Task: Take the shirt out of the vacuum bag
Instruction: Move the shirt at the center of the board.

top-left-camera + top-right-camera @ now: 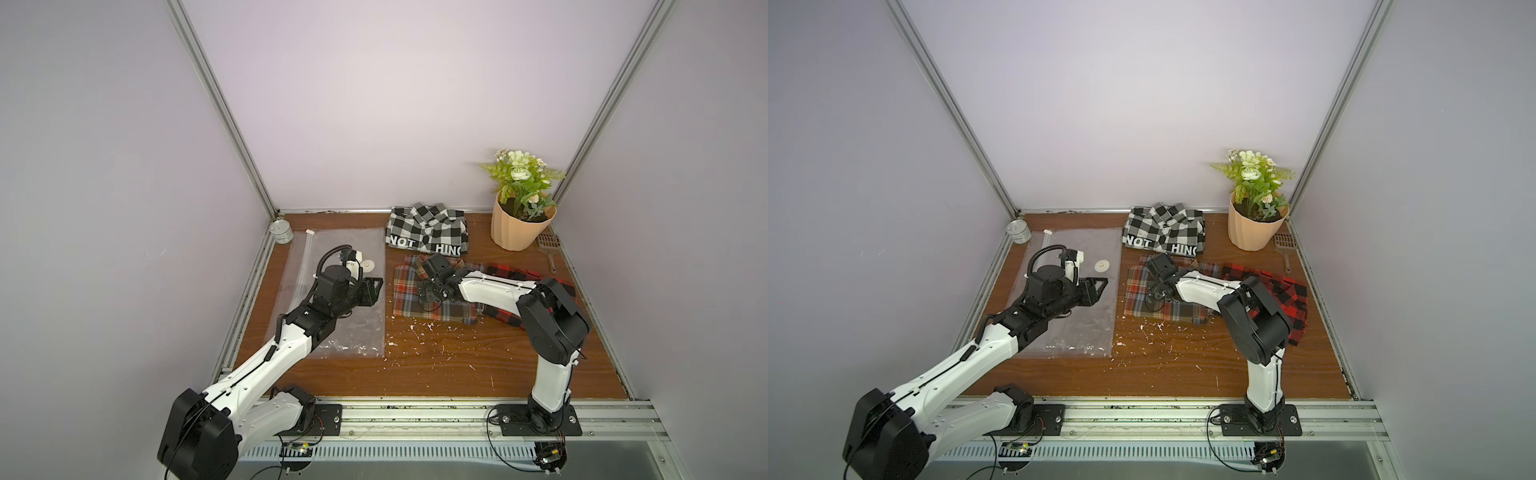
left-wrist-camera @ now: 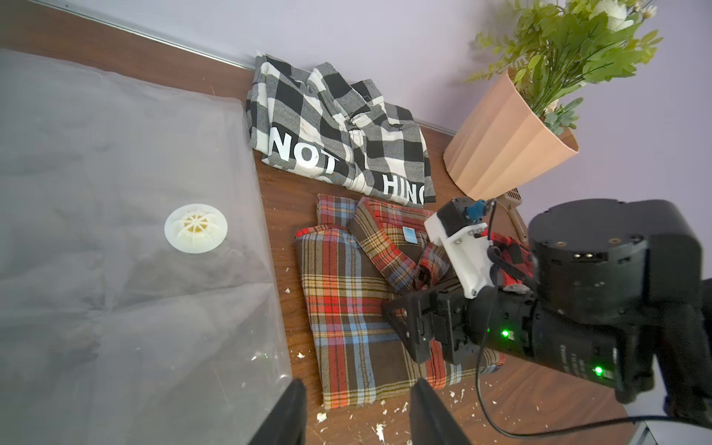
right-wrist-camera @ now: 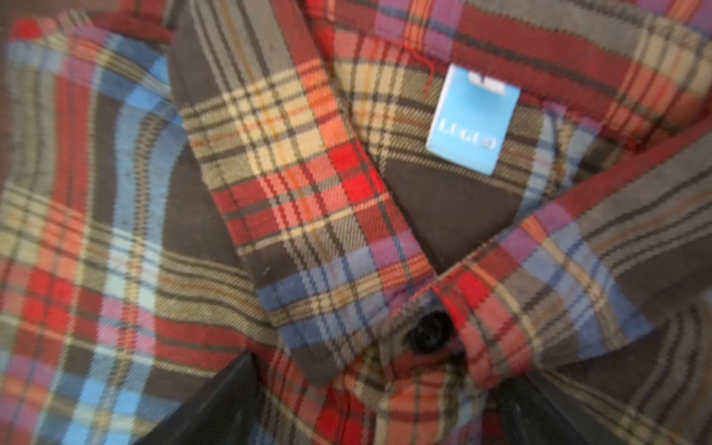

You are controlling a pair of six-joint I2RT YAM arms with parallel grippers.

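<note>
Shirt (image 1: 409,291), the brown plaid one, lay folded on the table (image 1: 457,365) just beside the clear bag (image 1: 357,245), outside it; your right pincer (image 3: 373,385) gaped wide over its collar, your left pincer (image 2: 356,412) hung parted and empty over the bag.

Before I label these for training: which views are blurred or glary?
Right wrist view: brown plaid shirt fills the frame, blurred, blue label fuzzy. Left wrist view: sharp. Both top views: glints on the vacuum bag, near end.
</note>
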